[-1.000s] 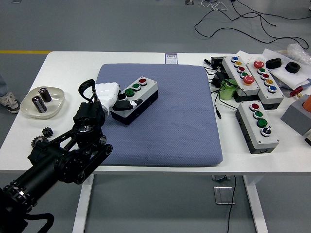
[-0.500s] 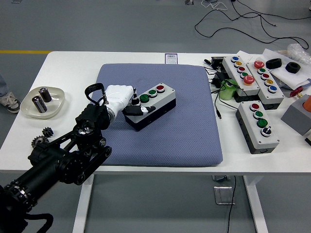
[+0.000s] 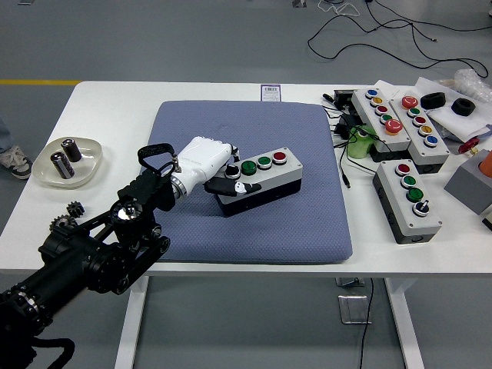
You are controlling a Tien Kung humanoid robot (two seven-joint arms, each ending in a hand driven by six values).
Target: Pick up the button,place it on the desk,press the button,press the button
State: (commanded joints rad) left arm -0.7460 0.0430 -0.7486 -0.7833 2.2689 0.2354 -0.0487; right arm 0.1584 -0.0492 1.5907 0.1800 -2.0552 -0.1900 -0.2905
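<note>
A grey-topped, black-sided button box (image 3: 261,182) with a red, two green and a black button lies over the blue-grey pad (image 3: 254,134). My left hand (image 3: 219,173), white with a black arm behind it, is shut on the box's left end, thumb on its front side. The box sits near the middle of the pad, tilted slightly, red button to the right. I cannot tell whether it touches the pad. The right arm does not show.
Several more button boxes (image 3: 407,200) and cables crowd the table's right side, with a green object (image 3: 358,143) by the pad's edge. A white dish (image 3: 71,161) with two cylinders sits at the left, small gears (image 3: 65,219) near it.
My left hand has carried the button box to the right across the pad, from its left part toward the middle, and the box has turned more level.
</note>
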